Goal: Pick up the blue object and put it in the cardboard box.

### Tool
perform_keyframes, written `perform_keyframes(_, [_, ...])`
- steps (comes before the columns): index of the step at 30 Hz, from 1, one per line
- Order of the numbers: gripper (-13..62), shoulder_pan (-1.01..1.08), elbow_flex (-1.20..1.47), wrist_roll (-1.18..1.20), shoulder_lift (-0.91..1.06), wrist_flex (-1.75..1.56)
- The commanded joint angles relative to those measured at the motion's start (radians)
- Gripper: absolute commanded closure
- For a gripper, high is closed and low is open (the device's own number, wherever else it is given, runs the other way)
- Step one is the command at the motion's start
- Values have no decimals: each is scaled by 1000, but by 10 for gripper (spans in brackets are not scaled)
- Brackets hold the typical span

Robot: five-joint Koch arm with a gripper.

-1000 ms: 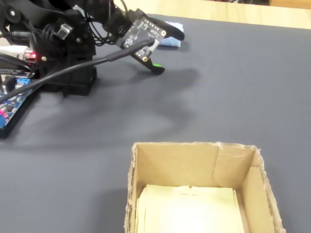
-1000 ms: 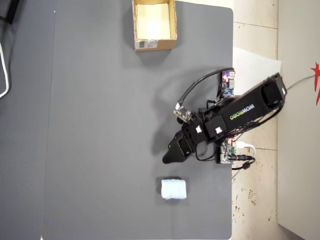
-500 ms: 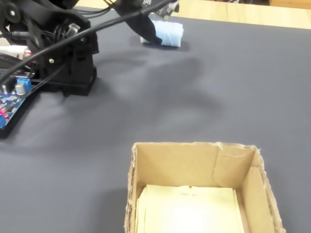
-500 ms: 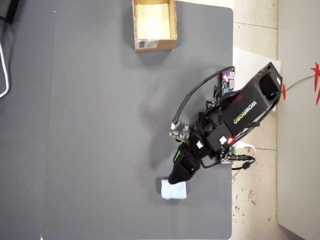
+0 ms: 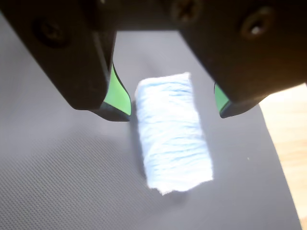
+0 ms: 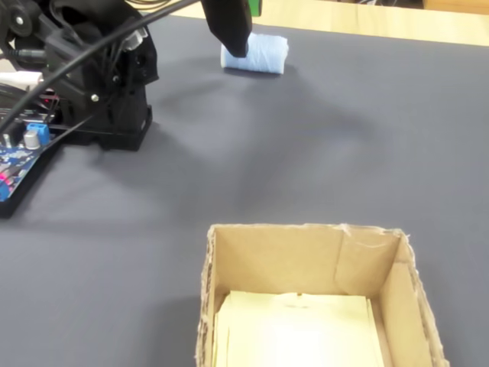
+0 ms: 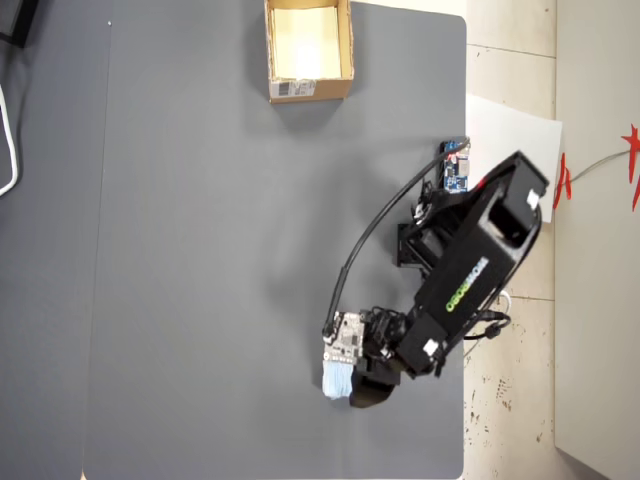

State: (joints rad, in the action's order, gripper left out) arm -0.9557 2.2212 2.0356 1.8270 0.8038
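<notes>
Now | cardboard box (image 6: 306,264): pale liner only | end effector (image 5: 170,108): spread, straddling blue object (image 5: 171,132)

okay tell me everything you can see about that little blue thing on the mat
The blue object is a small, pale light-blue roll, soft and fibrous-looking with faint ridges. It lies on its side on the dark grey mat, near the mat's edge, far from the cardboard box. In the wrist view the open end effector straddles it, green-padded fingertips either side, apparently not touching.
</notes>
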Motion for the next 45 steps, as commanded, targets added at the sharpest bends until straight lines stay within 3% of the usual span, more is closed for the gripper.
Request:
perform_keyframes(1, [163, -20, -89, 104, 8, -15])
perform_keyframes(4, [163, -58, -166, 100, -172, -51])
perform_keyframes(10, [211, -57, -184, 95, -281, -80])
perform_keyframes(13, [377, -43, -187, 41, -330, -138])
perform_keyframes(15, [442, -25, -186, -17, -331, -187])
perform_keyframes(28, [443, 276, -43, -227, -58, -416])
perform_keyframes(45, [443, 836, 233, -453, 318, -741])
